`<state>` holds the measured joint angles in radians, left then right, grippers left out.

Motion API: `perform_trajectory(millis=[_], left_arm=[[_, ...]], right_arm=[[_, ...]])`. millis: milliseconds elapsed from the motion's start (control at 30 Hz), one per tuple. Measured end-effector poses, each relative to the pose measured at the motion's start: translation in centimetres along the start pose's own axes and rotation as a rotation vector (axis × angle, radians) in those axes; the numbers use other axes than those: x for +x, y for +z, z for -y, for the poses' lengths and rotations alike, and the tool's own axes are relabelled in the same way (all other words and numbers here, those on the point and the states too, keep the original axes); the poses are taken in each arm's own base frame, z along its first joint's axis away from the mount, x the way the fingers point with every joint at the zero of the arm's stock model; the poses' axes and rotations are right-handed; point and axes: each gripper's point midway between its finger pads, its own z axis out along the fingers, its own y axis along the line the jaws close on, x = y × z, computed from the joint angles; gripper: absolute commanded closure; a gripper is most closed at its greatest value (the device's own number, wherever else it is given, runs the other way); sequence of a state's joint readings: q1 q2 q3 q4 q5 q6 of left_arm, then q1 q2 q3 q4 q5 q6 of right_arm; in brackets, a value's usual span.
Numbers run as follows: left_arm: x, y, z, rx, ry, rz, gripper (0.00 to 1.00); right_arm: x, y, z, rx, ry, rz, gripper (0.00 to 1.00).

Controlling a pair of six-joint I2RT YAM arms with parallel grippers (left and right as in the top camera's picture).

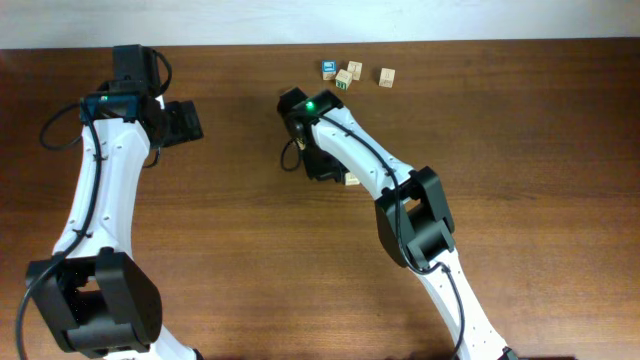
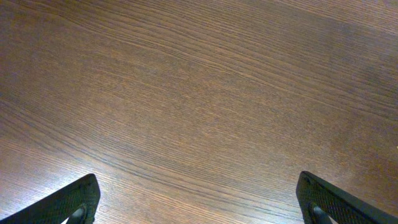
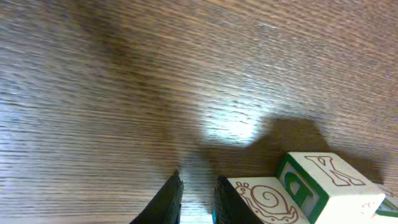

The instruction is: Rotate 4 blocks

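Note:
Three pale blocks (image 1: 354, 68) (image 1: 344, 79) (image 1: 386, 76) lie at the table's far edge. Another pale block (image 1: 352, 179) peeks out from under my right arm. In the right wrist view a block with a brown snail drawing (image 3: 267, 200) rests against the outer side of one finger (image 3: 229, 200), and a block face with a green letter and a brown K (image 3: 323, 180) adjoins it. My right gripper (image 3: 198, 178) (image 1: 316, 166) is low over the table, its jaws drawn almost together with only bare wood in the slit. My left gripper (image 2: 199, 205) (image 1: 186, 122) is wide open over bare wood.
A cube with a bright blue top (image 1: 328, 68) sits just left of the far group. The table's back edge (image 1: 450, 42) runs close behind those cubes. My right arm (image 1: 410, 215) crosses the middle of the table and my left arm (image 1: 95, 190) stands along its left side.

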<state>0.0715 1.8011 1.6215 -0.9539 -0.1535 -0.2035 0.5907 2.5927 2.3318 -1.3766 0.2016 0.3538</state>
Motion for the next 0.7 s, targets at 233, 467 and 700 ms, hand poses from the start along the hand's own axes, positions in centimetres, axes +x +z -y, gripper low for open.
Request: perform_trajectory(millis=[233,467,700], left_arm=[[0.0,0.0,0.0,0.0,0.0,-0.001,0.01],[0.1,0.4,0.0,-0.002,0.002,-0.01,0.01],[0.1,0.4,0.0,-0.002,0.002,-0.01,0.01]], right_arm=[[-3.9,-8.0,3.4,-0.124,0.113,0.145,0.78],[-3.4,-2.7,10.5,-0.191,0.319,-0.009,0.82],[-2.9,-0.1,8.0,-0.219,0.275,-0.039,0.85]])
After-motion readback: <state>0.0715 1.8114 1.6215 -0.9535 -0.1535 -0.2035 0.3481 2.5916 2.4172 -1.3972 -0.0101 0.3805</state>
